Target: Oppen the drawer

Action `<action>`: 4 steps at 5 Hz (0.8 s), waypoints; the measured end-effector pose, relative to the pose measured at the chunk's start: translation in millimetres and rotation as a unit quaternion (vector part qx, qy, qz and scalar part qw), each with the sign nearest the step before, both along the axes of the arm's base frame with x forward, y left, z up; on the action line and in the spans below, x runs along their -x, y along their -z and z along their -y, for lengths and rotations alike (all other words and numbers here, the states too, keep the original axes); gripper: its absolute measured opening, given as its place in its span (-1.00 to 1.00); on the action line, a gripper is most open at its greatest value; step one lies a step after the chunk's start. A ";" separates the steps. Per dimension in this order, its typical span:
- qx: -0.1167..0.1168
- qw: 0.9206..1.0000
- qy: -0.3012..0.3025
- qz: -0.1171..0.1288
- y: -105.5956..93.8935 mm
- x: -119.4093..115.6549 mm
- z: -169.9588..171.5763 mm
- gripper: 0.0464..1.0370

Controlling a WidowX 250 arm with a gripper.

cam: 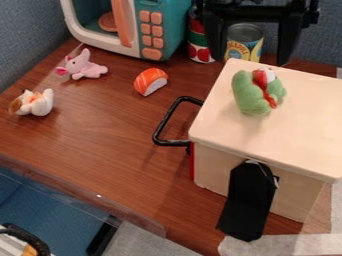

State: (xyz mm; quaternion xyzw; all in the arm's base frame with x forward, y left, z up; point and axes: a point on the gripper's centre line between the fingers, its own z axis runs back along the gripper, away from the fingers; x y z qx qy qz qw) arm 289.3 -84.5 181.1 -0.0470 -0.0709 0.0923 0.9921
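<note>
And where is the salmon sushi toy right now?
In the camera view, the salmon sushi toy lies on the tabletop left of the drawer box, between the pink plush animal and the black handle.

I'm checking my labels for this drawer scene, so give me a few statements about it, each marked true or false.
1. The green toy lies on top of the box. True.
2. The hand grips the black handle. False: the hand is open and apart from the handle.
3. The sushi toy lies on the box. False: the sushi toy is on the table.
4. The pink toy is on the table. True.
</note>
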 end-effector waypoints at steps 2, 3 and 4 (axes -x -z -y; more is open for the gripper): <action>-0.009 1.000 -0.020 -0.004 15.4 1.9 -41.6 0.93; -0.015 1.000 -0.021 0.016 18.3 8.1 -73.6 0.93; -0.017 1.000 0.006 0.022 44.1 10.6 -90.4 0.93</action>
